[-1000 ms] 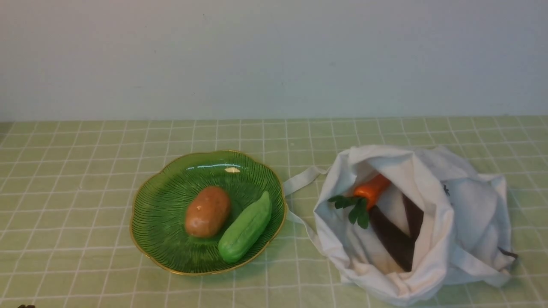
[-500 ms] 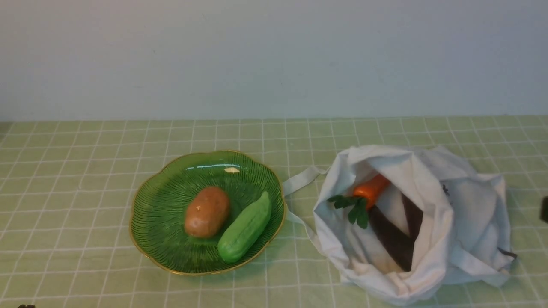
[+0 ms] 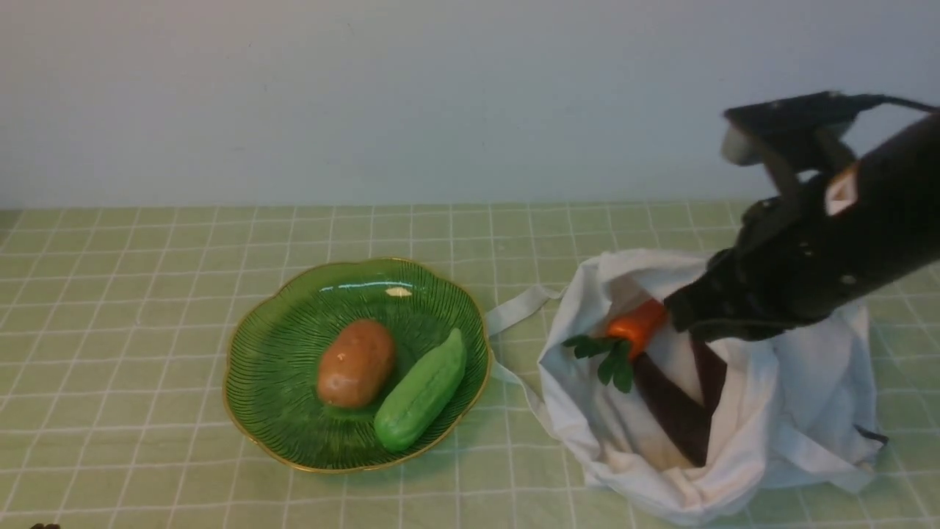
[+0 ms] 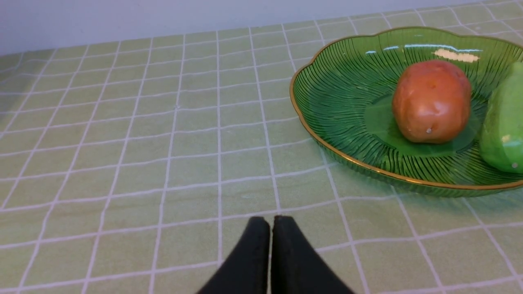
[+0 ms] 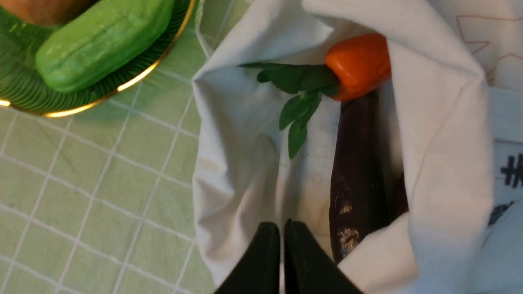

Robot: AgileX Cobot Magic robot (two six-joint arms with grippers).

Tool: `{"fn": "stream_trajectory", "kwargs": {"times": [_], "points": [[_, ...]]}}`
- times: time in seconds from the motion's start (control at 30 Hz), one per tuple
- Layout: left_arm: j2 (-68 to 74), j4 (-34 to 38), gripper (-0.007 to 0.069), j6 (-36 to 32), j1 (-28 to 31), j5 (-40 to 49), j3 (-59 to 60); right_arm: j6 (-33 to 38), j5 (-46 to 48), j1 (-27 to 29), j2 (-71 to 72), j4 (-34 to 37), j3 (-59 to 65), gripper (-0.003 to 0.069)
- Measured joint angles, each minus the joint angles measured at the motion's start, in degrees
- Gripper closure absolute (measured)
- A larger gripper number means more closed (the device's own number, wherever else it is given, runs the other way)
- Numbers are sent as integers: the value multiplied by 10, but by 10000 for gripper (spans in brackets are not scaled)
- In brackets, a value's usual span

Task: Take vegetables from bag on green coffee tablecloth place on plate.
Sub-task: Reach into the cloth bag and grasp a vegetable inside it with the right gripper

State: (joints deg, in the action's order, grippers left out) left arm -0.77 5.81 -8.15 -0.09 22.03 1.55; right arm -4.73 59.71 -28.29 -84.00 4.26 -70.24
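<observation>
— Left fingers (image 4: 256,249): pressing flat together, gripping nothing, pointing over bare green coffee tablecloth (image 4: 122,143), sitting apart from the plate (image 4: 339,106).
— And the right fingers (image 5: 267,261)?
— Pressing together too, showing no gap, holding nothing. Hanging over the open mouth of the bag (image 3: 808,382), with the black right arm (image 3: 844,242) slanting in from 2 o'clock in the front view. Appearing just at 3 o'clock of the carrot (image 3: 637,325) there, yet looking clear of it through the wrist camera; not managing to tell about contact with the bag's cloth.
— Asking next about the plate.
— Holding the potato (image 3: 356,363) and the cucumber (image 3: 420,391), lying close side by side, cucumber at 4 o'clock of the potato.
— And inside the bag?
— Sheltering the carrot at the 12 o'clock end of the opening, leaves fanning toward 8 o'clock, and the aubergine (image 3: 672,411) stretching from beneath the carrot toward 5 o'clock, partly hiding under a fold.
— Placing the bag where?
— Slumping on the tablecloth at 3 o'clock of the plate, one strap (image 3: 518,305) lying between them, ending just beside the gold rim.
</observation>
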Motion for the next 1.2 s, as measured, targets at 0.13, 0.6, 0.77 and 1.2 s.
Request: {"fn": "stream_trajectory", "kwargs": {"times": [0.13,0.6,0.77,1.2], "points": [[0,0,629,0,0,0,0,-33,-35,-15,-38,-18,-14,573],[0,0,629,0,0,0,0,-61,-109,-28,-182,-54,-19,135],[0,0,629,0,0,0,0,-115,-136,-28,-218,-112,-19,124],[0,0,629,0,0,0,0,-162,-185,-28,-255,-184,-20,482]]}}
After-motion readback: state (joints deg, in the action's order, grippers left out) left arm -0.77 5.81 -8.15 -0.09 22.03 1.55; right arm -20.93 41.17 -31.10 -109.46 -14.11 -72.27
